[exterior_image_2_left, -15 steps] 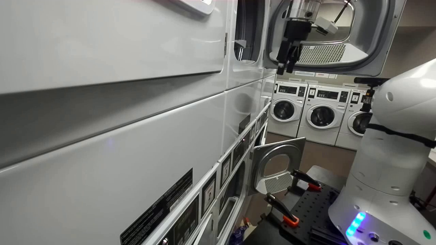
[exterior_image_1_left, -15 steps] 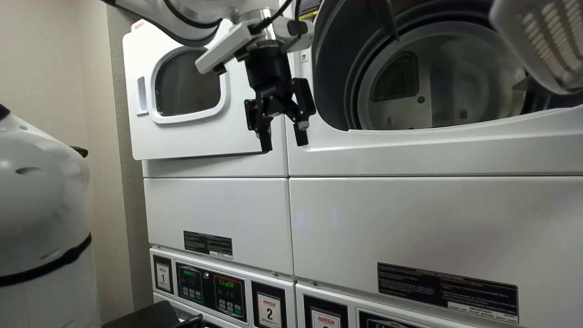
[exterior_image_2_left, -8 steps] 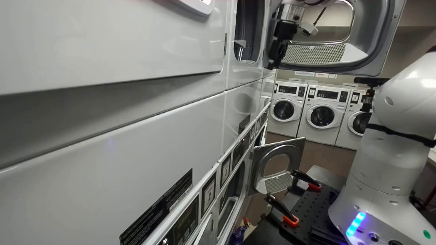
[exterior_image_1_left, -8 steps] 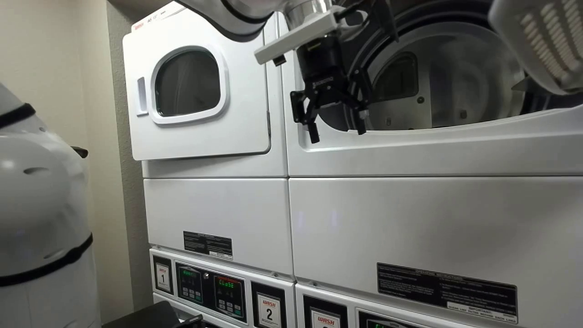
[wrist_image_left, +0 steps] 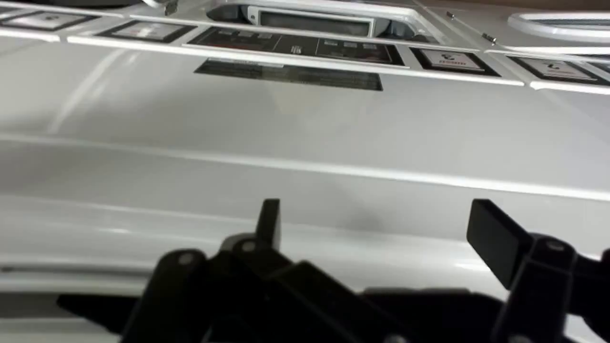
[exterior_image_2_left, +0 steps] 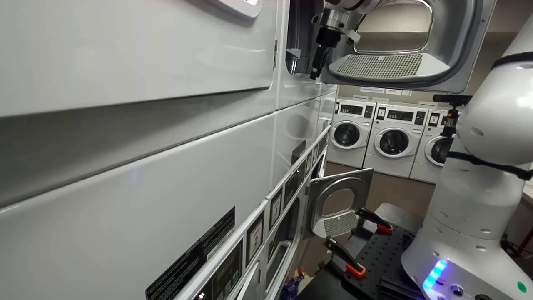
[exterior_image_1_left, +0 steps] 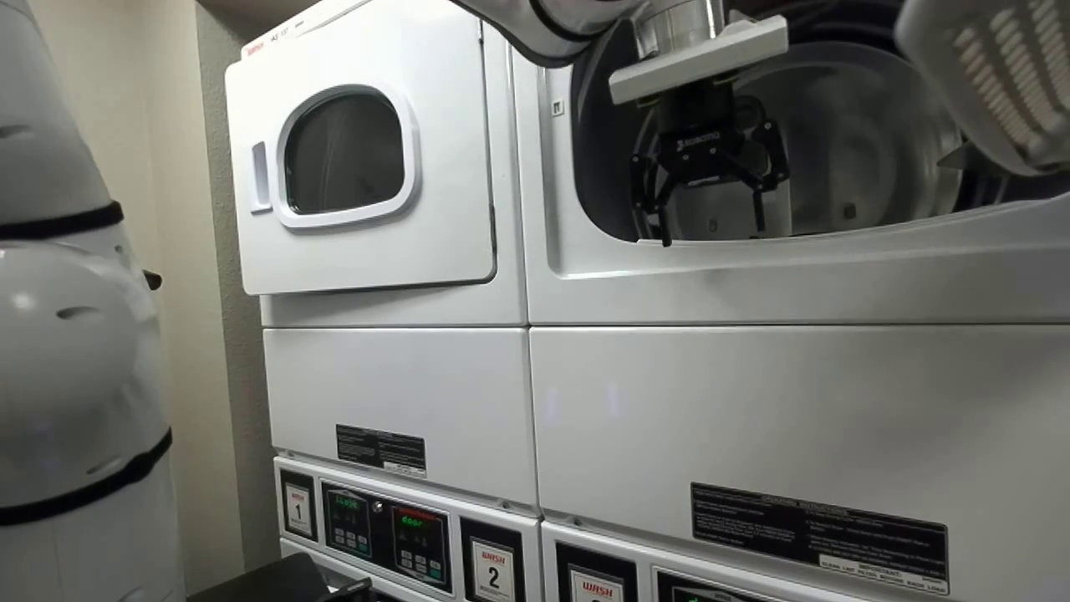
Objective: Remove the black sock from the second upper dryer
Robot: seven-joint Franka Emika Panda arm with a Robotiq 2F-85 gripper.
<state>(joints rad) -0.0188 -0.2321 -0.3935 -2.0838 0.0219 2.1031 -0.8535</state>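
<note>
Jaws: parted, empty, downturned before the second upper dryer (exterior_image_1_left: 752,288); best tilted inward, clearing its lower rim (exterior_image_1_left: 836,240). Sock: unseen.

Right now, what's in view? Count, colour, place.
Second upper dryer: 1, white, grey drum, right in an exterior view
Shut upper dryer: 1, white, left of it
Open upper door: 1, grey, top of an exterior view
Open lower door: at least 1, grey, below it
WASH number plates: at least 3, white, low front
Control panels: at least 2, black, between plates
Instruction labels: at least 2, black, above panels
Front-loading washers: 3, white, across the room
Perforated board: 1, black, foreground of an exterior view
Clamps: 2, black and orange, on it
Black sock: none visible
Robot arm: 1, white, by the board
Gripper: 1, black, open, at the second upper dryer
</note>
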